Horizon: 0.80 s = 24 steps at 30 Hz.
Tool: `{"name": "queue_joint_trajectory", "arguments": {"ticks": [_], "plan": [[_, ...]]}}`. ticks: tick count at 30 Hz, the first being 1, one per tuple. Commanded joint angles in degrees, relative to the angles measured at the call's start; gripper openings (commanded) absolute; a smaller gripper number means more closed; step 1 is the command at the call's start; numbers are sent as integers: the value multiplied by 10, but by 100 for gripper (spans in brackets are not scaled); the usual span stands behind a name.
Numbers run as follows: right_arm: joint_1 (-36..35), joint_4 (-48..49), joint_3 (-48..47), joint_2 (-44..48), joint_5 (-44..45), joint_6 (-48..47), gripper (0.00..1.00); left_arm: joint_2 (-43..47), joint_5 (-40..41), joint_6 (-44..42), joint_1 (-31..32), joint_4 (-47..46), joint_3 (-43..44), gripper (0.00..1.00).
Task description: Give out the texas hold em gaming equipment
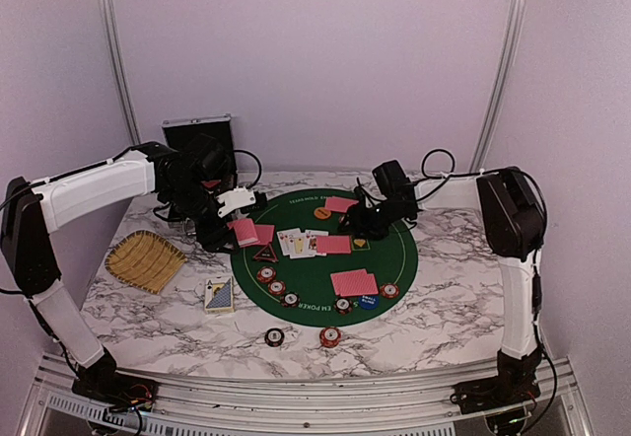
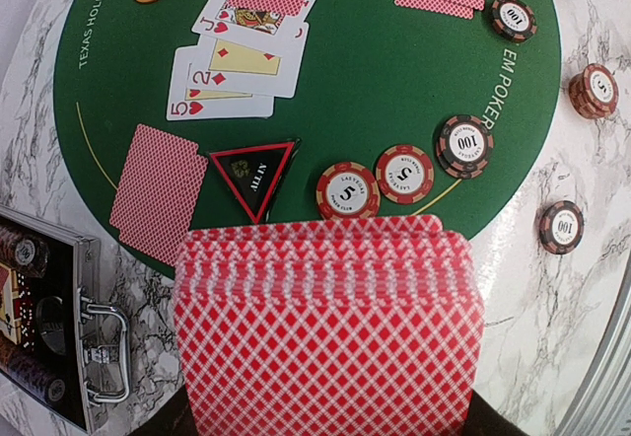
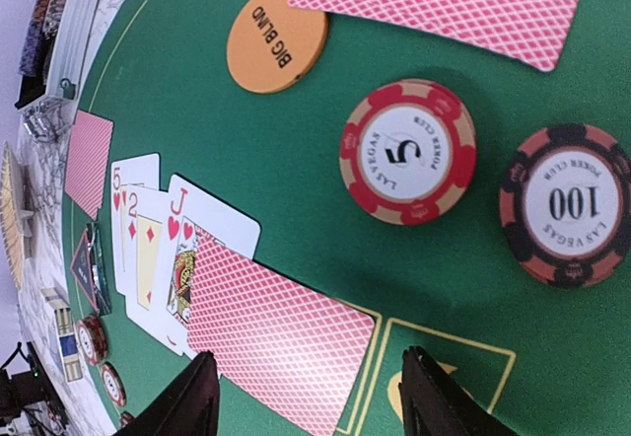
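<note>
Face-down card: flat on the green mat, one corner overlapping the J at the end of the face-up row (5, 2, J).

Right gripper: jaws apart, nothing between them. The card sits just ahead of them, off-centre, toward the finger on the face-up row's side. In the wrist view its long axis runs slantwise to the line between the fingers. Seen from the top it runs left-right across the mat. The right arm is plainly the nearer one.

Deck of red-backed cards: clamped in the left gripper over the mat's left edge, near the triangular marker.

Judgement: any further card to deal comes off this deck. It lies well to the left of the open right jaws, across the face-up row.

View differences:
- Right wrist: a 5 chip and a 100 chip side by side just past the jaws, with the orange BIG BLIND disc beyond. From the top these are too small to read.
- Left wrist only: chip values along the mat's near rim, and the open silver case beside the mat.
- Top only: both arms together, and the straw tray on the left of the table.
</note>
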<state>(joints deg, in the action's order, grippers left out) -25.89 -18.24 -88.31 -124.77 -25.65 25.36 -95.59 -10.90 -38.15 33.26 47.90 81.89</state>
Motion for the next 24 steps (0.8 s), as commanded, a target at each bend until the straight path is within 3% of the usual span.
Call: {"name": "queue_joint_trajectory", "arguments": {"ticks": [1, 6, 13, 16, 24], "plan": [[-10, -54, -31, 28, 53, -31, 62, 11, -8, -2, -1, -3, 3, 0], [-11, -24, -18, 64, 23, -7, 65, 13, -8, -3, -1, -3, 1, 0], [-39, 131, 48, 124, -113, 95, 87, 9, -9, -3, -1, -4, 3, 0], [-60, 209, 59, 119, -170, 154, 88, 6, -11, -3, -1, -4, 5, 0], [-132, 303, 37, 72, -242, 232, 88, 7, -14, -2, -1, -4, 8, 0]]}}
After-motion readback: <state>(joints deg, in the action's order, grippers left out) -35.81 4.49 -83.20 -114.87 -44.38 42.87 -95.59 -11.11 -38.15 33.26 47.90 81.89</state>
